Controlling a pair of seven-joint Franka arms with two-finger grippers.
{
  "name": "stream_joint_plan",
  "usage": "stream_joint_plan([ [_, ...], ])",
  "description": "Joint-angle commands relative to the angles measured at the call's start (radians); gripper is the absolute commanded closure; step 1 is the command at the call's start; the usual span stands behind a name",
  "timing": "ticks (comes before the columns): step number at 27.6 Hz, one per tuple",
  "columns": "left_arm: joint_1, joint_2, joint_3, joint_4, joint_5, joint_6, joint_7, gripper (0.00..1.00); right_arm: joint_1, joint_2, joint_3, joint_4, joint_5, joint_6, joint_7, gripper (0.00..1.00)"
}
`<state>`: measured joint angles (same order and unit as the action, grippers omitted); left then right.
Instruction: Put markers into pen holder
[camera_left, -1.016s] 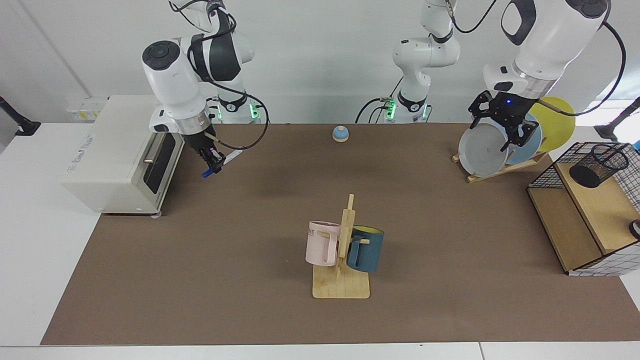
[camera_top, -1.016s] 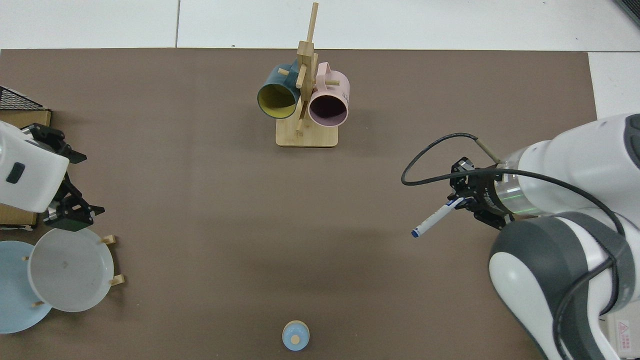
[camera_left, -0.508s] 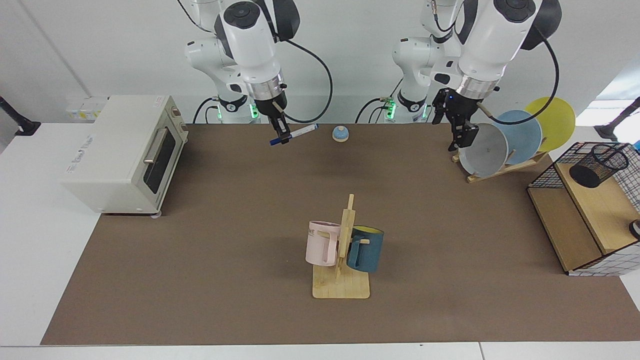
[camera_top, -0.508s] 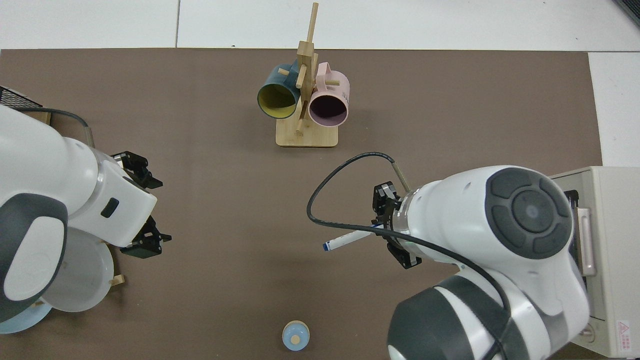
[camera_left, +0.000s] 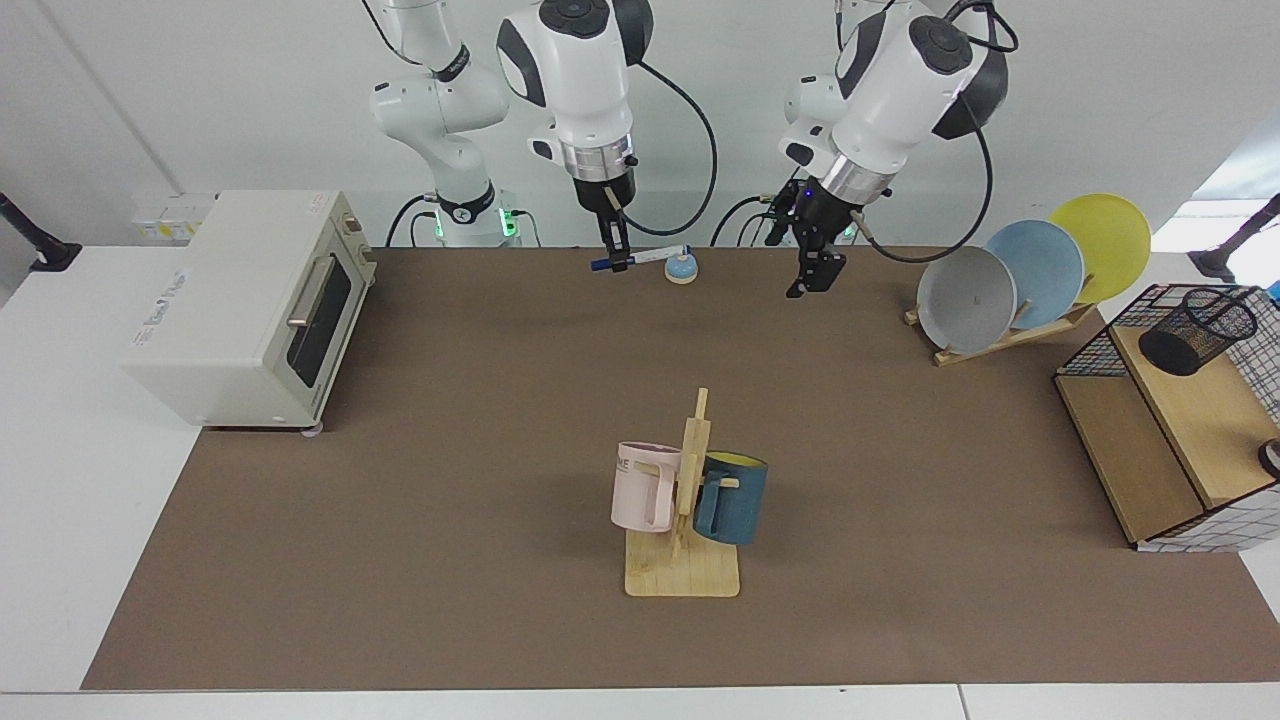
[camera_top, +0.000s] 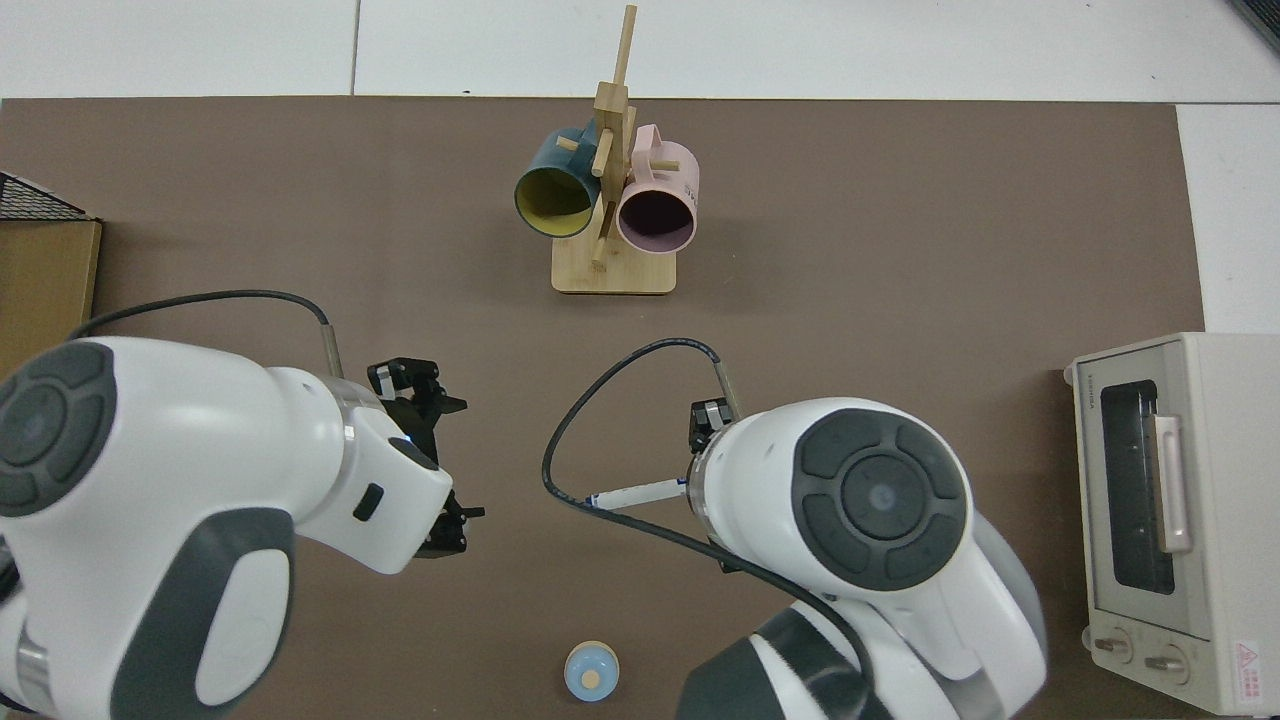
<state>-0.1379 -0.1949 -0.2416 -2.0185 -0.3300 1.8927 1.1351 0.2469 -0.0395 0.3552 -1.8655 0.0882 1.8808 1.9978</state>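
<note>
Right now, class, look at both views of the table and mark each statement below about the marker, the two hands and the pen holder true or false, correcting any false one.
1. The right hand holds the marker. True.
2. The marker stands upright in that hand. False: it lies roughly level.
3. The pen holder sits on the wooden shelf box. True.
4. The left hand grips a plate. False: it is open and empty, apart from the plate rack.
5. The marker is already in the pen holder. False: it is far from it.

Both arms swung inward, the right gripper (camera_left: 618, 257) carrying the marker (camera_left: 640, 259).
</note>
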Motion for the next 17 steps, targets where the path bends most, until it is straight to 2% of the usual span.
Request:
stream_joint_plan([
  [1,-0.046,-0.101,-0.059,-0.126,-0.027,0.132,0.008,0.00,-0.005,0.073,0.038,0.040,-0.047,0.047,0.096,1.00],
  [4,-0.052,-0.115,-0.076,-0.175,-0.046,0.183,0.011,0.00,-0.003,0.078,0.047,0.040,-0.048,0.075,0.125,1.00],
  [10,-0.068,-0.127,-0.077,-0.264,-0.184,0.276,0.115,0.00,-0.005,0.078,0.050,0.040,-0.047,0.100,0.124,1.00],
  [17,-0.074,-0.121,-0.113,-0.264,-0.213,0.310,0.109,0.00,-0.005,0.078,0.050,0.040,-0.047,0.095,0.116,1.00],
])
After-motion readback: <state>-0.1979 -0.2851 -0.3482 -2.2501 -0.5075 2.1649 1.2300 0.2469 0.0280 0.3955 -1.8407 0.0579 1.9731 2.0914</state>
